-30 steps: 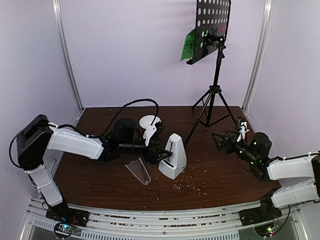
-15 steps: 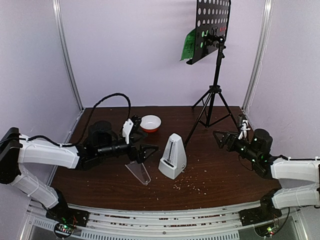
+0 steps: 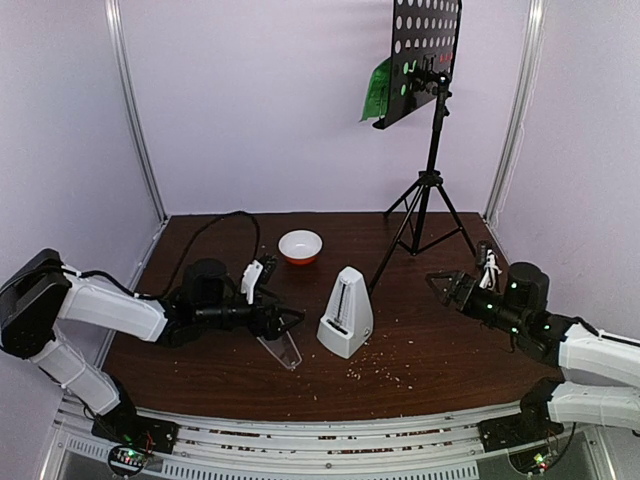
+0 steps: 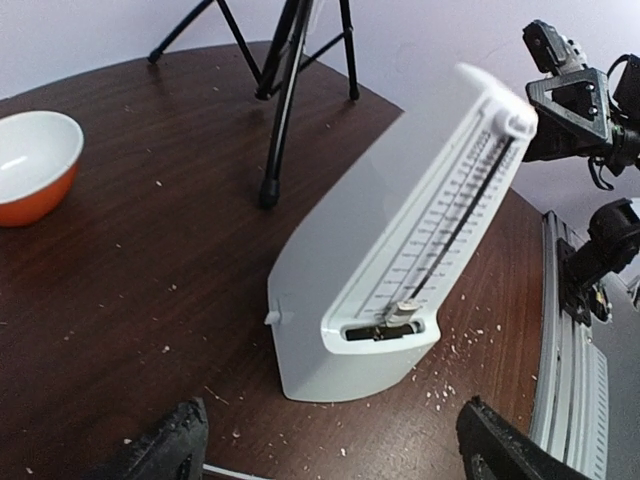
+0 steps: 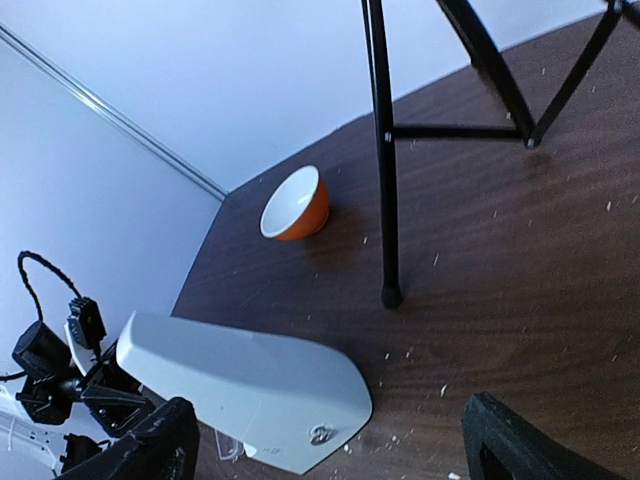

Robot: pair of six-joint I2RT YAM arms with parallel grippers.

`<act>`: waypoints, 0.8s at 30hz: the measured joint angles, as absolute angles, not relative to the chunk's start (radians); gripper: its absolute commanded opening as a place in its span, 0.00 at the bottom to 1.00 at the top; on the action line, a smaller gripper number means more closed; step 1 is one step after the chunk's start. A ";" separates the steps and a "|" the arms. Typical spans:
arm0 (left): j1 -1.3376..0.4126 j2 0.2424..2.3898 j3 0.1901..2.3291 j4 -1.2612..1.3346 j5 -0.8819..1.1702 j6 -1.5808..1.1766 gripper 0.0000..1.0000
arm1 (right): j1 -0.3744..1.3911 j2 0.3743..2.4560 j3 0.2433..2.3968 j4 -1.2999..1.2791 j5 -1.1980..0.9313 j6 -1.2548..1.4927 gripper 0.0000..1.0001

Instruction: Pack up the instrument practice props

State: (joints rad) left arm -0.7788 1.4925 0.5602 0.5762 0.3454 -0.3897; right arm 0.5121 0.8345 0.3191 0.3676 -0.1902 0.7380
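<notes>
The left gripper (image 3: 288,318) is drawn back from the metronome (image 3: 346,318) and now hovers, jaws spread, by the clear wedge cover (image 3: 281,346).

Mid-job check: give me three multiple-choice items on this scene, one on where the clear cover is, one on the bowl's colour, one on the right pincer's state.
1. Relative to the metronome, the clear cover is:
A) fitted over it
B) lying on the table beside it, apart
C) leaning against its front

2. The outside of the bowl is:
A) orange
B) blue
C) black

3. The right pincer is:
A) shut on the metronome
B) shut on the bowl
C) open and empty

Answers:
1 B: the top view shows bare wood between cover and metronome.
2 A: the wall is orange and the inside white.
3 C: its jaws stand wide with nothing between them.
</notes>
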 measured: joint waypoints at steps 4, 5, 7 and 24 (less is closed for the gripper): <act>-0.779 1.565 0.574 0.582 0.432 -0.381 0.85 | 0.617 0.909 0.294 0.375 -0.159 0.812 0.90; -0.779 1.583 0.583 0.580 0.452 -0.375 0.84 | 0.640 0.937 0.294 0.379 -0.153 0.821 0.89; -0.780 1.618 0.609 0.573 0.488 -0.362 0.84 | 0.685 1.001 0.294 0.396 -0.139 0.847 0.87; -0.790 1.772 0.726 0.607 0.577 -0.344 0.81 | 0.775 1.270 0.355 0.527 -0.063 0.916 0.64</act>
